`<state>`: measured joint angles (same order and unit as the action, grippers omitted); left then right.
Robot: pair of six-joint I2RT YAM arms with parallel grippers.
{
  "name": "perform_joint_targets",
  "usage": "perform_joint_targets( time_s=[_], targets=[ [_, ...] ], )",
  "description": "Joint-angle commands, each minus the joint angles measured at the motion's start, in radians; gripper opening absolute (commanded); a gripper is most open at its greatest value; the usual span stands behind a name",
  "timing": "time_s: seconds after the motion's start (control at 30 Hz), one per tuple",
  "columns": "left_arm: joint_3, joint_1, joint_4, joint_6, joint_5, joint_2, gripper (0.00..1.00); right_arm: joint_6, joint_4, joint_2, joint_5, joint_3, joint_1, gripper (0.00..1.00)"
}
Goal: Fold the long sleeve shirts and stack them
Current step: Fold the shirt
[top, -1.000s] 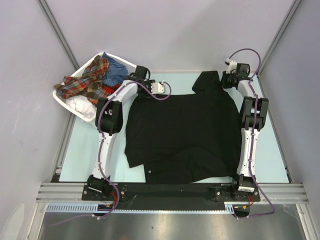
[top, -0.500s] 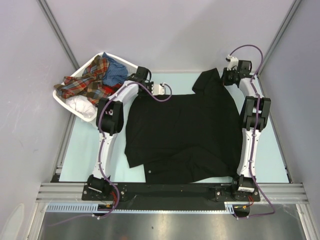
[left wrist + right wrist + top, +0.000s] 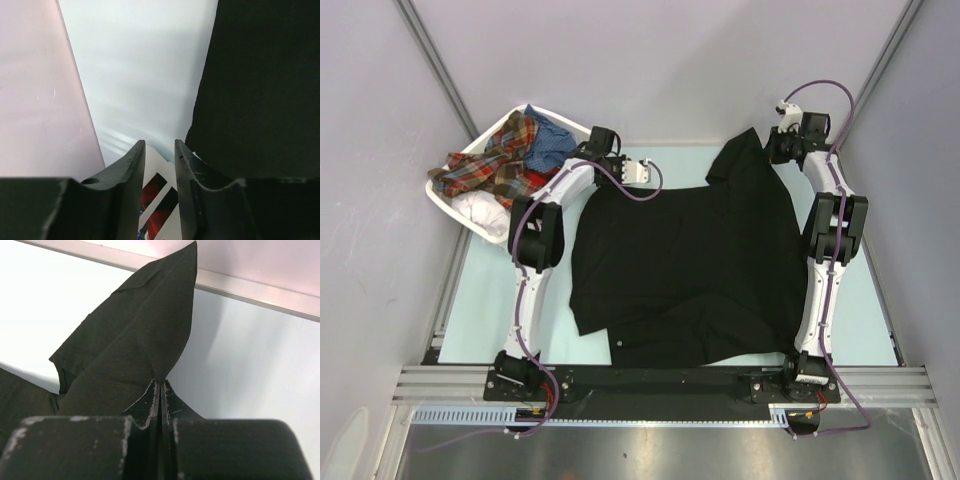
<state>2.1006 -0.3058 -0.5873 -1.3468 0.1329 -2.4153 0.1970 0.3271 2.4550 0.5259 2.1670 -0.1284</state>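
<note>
Where the black shirt (image 3: 685, 265) lies: spread mostly flat across the middle of the pale worktop (image 3: 485, 300), with its near edge close to the arm bases and its far right corner raised.
Left arm (image 3: 532, 245): rises along the shirt's left side, then bends right over the shirt's far left corner.
Right arm (image 3: 828, 245): runs up the shirt's right edge, with the wrist turned in toward the raised corner.
Left hand (image 3: 159, 145): fingers a narrow gap apart, low over bare worktop. The shirt's edge lies just beside one finger; whether they touch cannot be told. A white patch (image 3: 157, 192) with red and black marks shows between the fingers, and what it is cannot be told.
Right hand (image 3: 159, 382): clamped tight on a folded point of the black cloth, which stands up in a peak above the worktop.
Basket (image 3: 485, 138): at the far left corner, apart from the black shirt. It holds a red plaid shirt (image 3: 495, 165), a blue one (image 3: 552, 142) and a white one (image 3: 482, 210), heaped together.
</note>
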Motion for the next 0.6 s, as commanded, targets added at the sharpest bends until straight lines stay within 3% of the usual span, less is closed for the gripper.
perform_joint_targets(
  time_s=[0.0, 0.3, 0.57],
  targets=[
    [0.042, -0.007, 0.001, -0.09, -0.053, -0.05, 0.36, 0.016, -0.037, -0.045, 0.014, 0.004, -0.007, 0.0],
    [0.062, -0.01, -0.051, -0.218, -0.104, -0.126, 0.42, 0.021, -0.046, -0.034, 0.013, 0.001, -0.01, 0.0],
    [0.053, -0.029, -0.199, -0.402, -0.131, -0.154, 0.29, 0.024, -0.046, -0.034, 0.013, -0.003, -0.017, 0.0]
  ],
)
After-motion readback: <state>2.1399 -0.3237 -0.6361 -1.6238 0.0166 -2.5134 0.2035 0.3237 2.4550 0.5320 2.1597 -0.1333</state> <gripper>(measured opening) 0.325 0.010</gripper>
